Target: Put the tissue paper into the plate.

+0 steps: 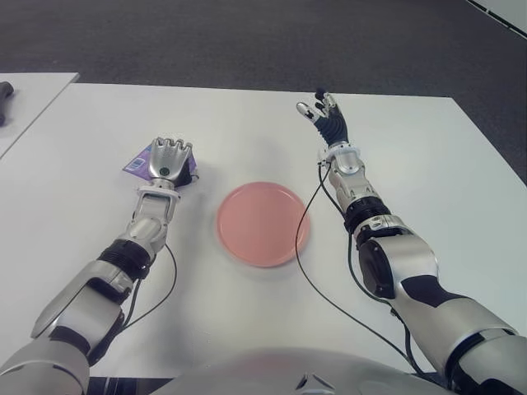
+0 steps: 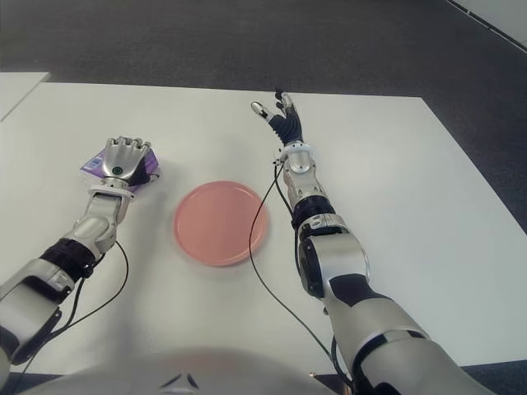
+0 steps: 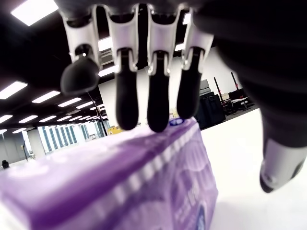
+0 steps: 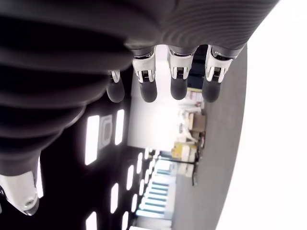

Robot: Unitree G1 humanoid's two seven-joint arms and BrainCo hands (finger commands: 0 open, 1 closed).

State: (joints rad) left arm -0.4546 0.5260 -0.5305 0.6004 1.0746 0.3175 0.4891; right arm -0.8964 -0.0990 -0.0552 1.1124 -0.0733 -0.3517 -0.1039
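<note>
Purple tissue pack lies on the white table left of the empty pink plate in our eye views, with the left hand over it and the right hand raised beyond the plate's far right. In our left wrist view the fingertips hang just above the pack, thumb apart, nothing clamped. In our right wrist view the fingers are extended and empty.
</note>
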